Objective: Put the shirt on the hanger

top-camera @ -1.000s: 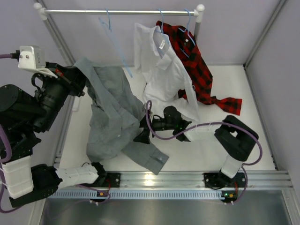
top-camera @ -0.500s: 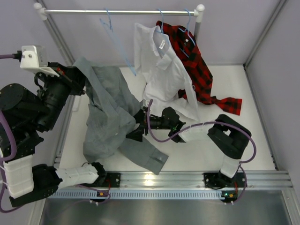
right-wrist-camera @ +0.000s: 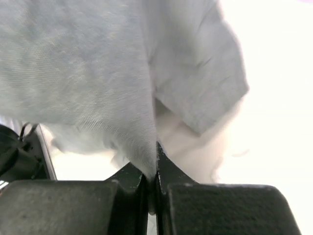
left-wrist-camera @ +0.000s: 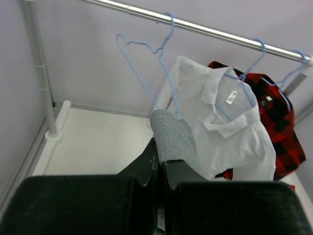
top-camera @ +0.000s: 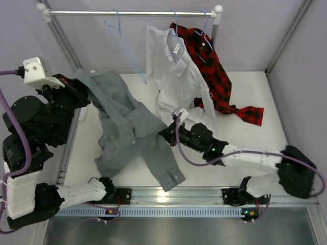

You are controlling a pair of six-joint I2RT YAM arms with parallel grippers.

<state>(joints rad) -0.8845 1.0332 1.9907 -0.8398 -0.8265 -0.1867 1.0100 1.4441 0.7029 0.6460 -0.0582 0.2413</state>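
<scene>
The left hand (left-wrist-camera: 157,149) was shut tight on a fold of the grey shirt (top-camera: 127,127), a narrow strip of the fabric standing up out of its closed jaws in the left wrist view. It held that part of the garment raised at the left side of the tabletop (top-camera: 245,148). The right hand (right-wrist-camera: 151,169) was also closed, its two fingers pinched together on a thin edge of the same grey cloth, which ran from the fingertips up across the upper left of the right wrist view. From above, that hand sat near the middle of the tabletop, at the shirt's right border and just below the hem of the white shirt (top-camera: 176,76).

The grey shirt was spread slantwise between the two hands, its upper end up at the left hand and the rest draped down onto the tabletop. One sleeve (top-camera: 166,168) lay stretched towards the near edge with its cuff flat on the surface. The shirt was not on the hanger (top-camera: 125,48). The light-blue hanger hung bare by its hook from the rail (top-camera: 127,13), tilted, with its lower corner close above the shirt's upper edge; contact could not be judged. To its right on the rail hung the white shirt and the red-and-black plaid shirt (top-camera: 212,66), each on its own hanger
</scene>
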